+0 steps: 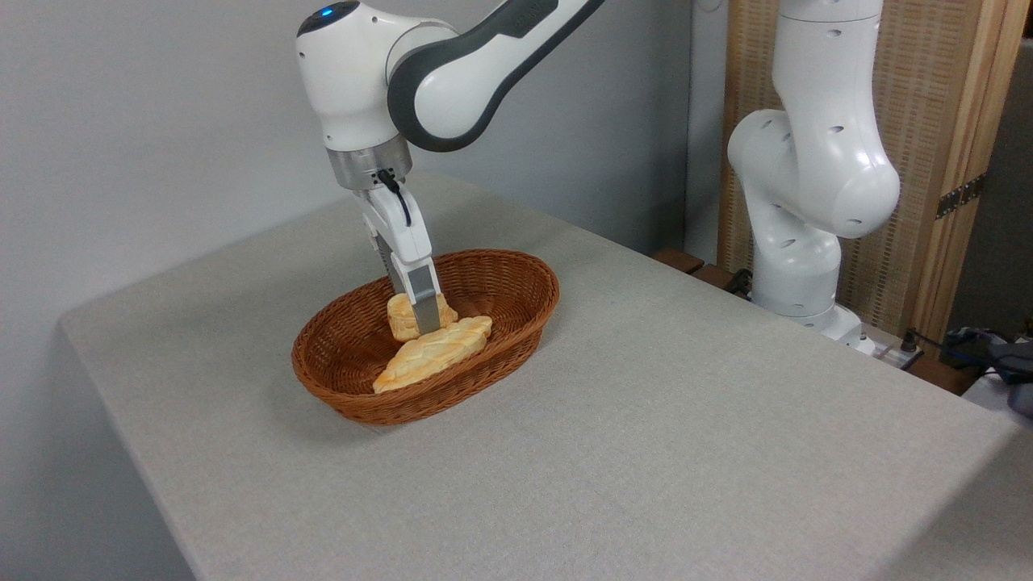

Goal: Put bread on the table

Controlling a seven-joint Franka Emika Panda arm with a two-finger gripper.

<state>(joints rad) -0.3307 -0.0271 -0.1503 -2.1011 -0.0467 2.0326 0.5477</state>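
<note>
Grey-beige cloth-covered table (pixel 646 420) carries a brown oval wicker basket (pixel 516 278) holding a braided loaf (pixel 436 355) and the small round pale-golden bun (pixel 401 315), flanked by the gripper (pixel 423 323), closure indiscernible; bun probably light, squashable, best pinched across its sides.

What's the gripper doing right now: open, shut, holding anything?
Gripper: down in the basket at the bread, one finger across its front; whether it is clamped cannot be told.

Hand (pixel 421 316) down in wicker basket (pixel 516 323) against small bun (pixel 403 316), beside braided loaf (pixel 436 355), on grey table (pixel 646 420).
</note>
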